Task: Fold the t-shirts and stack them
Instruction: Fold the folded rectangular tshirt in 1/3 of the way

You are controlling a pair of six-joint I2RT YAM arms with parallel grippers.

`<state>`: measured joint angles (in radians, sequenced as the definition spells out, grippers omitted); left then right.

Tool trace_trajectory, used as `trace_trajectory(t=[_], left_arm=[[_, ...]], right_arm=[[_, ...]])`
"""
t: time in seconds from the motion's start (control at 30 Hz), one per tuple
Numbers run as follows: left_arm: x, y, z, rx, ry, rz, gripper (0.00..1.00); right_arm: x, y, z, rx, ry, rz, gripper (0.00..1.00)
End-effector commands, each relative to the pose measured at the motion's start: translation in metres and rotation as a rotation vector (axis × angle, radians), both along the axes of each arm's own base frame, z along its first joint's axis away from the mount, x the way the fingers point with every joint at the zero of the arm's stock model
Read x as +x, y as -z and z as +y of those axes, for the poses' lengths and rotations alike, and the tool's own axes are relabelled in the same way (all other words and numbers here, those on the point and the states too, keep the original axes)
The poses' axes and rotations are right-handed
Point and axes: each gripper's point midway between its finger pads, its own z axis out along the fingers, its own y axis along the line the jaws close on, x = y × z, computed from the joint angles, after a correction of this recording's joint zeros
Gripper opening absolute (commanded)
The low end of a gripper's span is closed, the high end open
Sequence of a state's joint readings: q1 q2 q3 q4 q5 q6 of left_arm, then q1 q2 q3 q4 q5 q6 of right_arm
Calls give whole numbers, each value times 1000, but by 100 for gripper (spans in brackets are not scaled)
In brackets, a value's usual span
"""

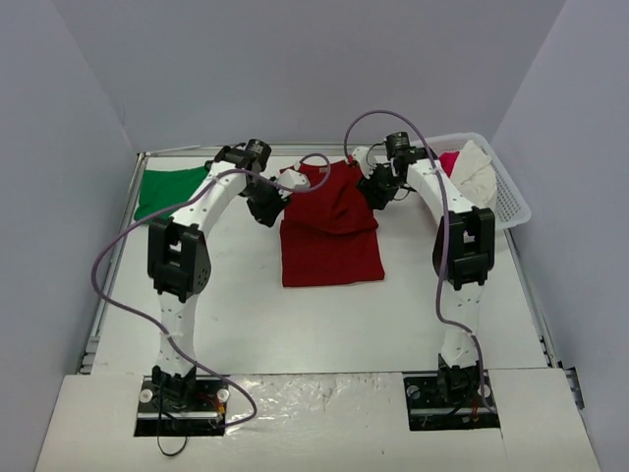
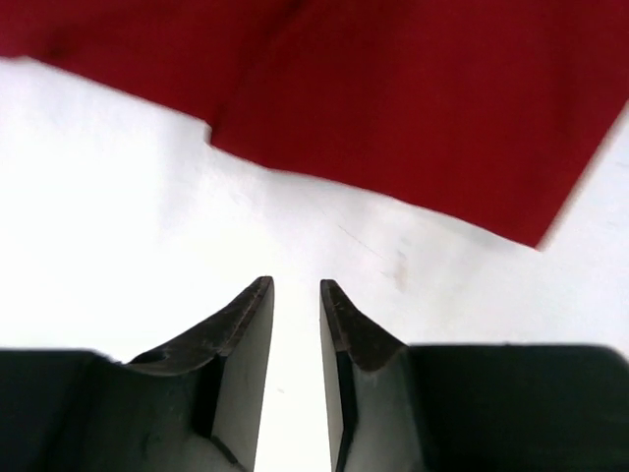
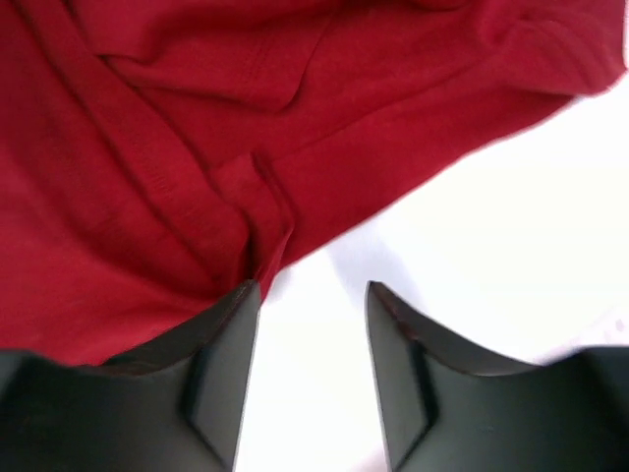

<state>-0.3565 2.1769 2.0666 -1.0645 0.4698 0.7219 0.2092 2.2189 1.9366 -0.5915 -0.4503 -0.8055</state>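
As the overhead view showed, the flat white table (image 1: 295, 324) carried everything you worked with. The large dark red cloth t-shirt (image 1: 331, 251) lay at the middle of the table. Its near part was laid flat as a rough rectangle and its far part was rumpled in folds between your two grippers. The bright green cloth t-shirt (image 1: 169, 189) lay flat in the far left corner, apart from the red one and not stacked on it. The white perforated plastic basket (image 1: 516, 202) stood at the far right edge and held a crumpled white cloth (image 1: 477, 172) and a piece of pink cloth (image 1: 450, 162).

Your right gripper (image 3: 313, 287) stood at the right side of the rumpled part with its jaws parted and only bare table between them. One fingertip (image 3: 241, 300) sat at the shirt's hem, and you could not tell whether it touched the cloth. Your left gripper (image 2: 295, 285) stood at the left side of the red shirt, just short of its edge. Its jaws were apart by a narrow gap and held nothing, with white table below them.
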Motion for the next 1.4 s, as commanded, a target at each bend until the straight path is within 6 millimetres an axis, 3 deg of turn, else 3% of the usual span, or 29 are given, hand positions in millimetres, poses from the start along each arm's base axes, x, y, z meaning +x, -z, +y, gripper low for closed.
trace_trajectory(t=[0.0,0.03,0.07,0.1,0.13,0.17,0.23,0.4,0.53,0.63,0.67,0.8,1.03,1.23,1.37], left_arm=[[-22,-63,0,-120,-53,-89,23],[-34,-52,3,-122,-63,-53,22],[-45,-67,1,-162,-68,-65,20],[-52,-68,3,-170,-73,-57,15],[-61,-59,4,-169,-80,-36,13],[-68,-68,2,-202,-92,-40,11],[-78,-64,-1,-242,-114,-25,3],[-84,-52,-21,-354,-120,24,2],[-77,-40,-41,-390,-138,30,2],[-80,-22,-58,-361,-161,20,2],[-89,-13,-67,-345,-141,28,2],[-93,11,-81,-276,-148,14,2],[-87,55,-67,-132,-227,31,2],[-83,68,-55,-71,-260,4,2],[-86,75,-54,-60,-256,22,2]], right_arm=[[-7,-81,0,71,72,-141,42],[-14,-83,1,74,73,-135,37],[-28,-75,2,72,74,-99,24],[-36,-75,2,71,77,-87,15],[-45,-85,2,79,78,-100,0],[-61,-74,2,75,75,-56,0],[-81,-66,3,72,81,-16,0],[-102,-35,5,46,113,106,0],[-110,-15,14,38,113,181,0],[-110,-4,24,47,105,216,0],[-110,4,27,46,105,236,0],[-106,13,36,50,100,263,0],[-102,29,42,37,80,293,0],[-88,38,45,29,74,285,0],[-65,42,41,14,100,253,0]])
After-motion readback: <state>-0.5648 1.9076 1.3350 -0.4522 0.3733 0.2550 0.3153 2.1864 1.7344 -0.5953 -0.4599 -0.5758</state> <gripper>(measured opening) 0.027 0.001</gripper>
